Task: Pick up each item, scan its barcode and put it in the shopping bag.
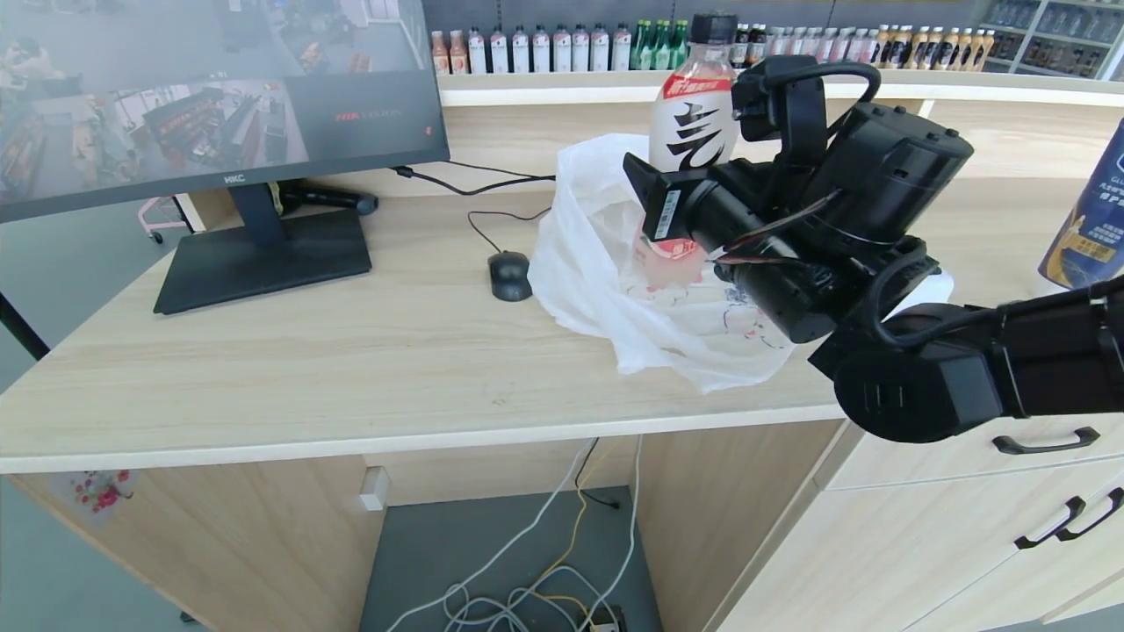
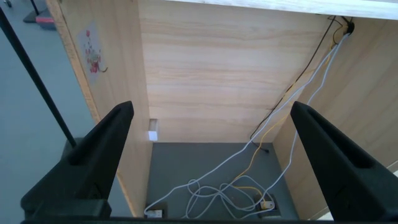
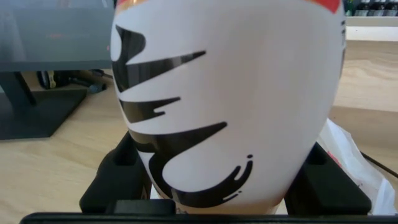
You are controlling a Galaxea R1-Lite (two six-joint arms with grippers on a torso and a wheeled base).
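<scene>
Head view, item: you have a clear plastic bottle (image 1: 694, 114) with a black cap, a red band and a white label with black brush strokes. It stands upright, off the bench, at the bench's back right part.
Head view, tool: your right gripper (image 1: 680, 224) is clamped on the bottle's lower half.
Head view, bag: the white, thin plastic shopping bag (image 1: 597, 263) lies crumpled on the pale wooden bench (image 1: 351, 351), reaching its front edge. The bottle's lower end is at the bag's mouth; you cannot tell whether it is inside.
Head view, other stock: a black flat monitor (image 1: 202, 88) is at the back left corner, with a black handheld scanner (image 1: 329, 200) behind its stand. A black mouse (image 1: 509, 275) sits just left of the bag. A blue can (image 1: 1089, 219) is at the right edge, and a row of drink bottles (image 1: 544, 48) lines the back shelf.
Left wrist view, tool: your left gripper (image 2: 211, 124) hangs below the bench with its fingers wide apart, holding nothing.
Left wrist view, surroundings: a pale wooden panel (image 2: 211, 81), loose white and yellow cables (image 2: 224, 186) on the floor, and a flower sticker (image 2: 93, 56).
Right wrist view, item: the bottle (image 3: 230, 93) sits between both black fingers (image 3: 118, 174) of the right gripper (image 3: 227, 186), touching each.
Right wrist view, surroundings: the bench (image 3: 56, 168) and part of the bag (image 3: 354, 162) beside the bottle.
</scene>
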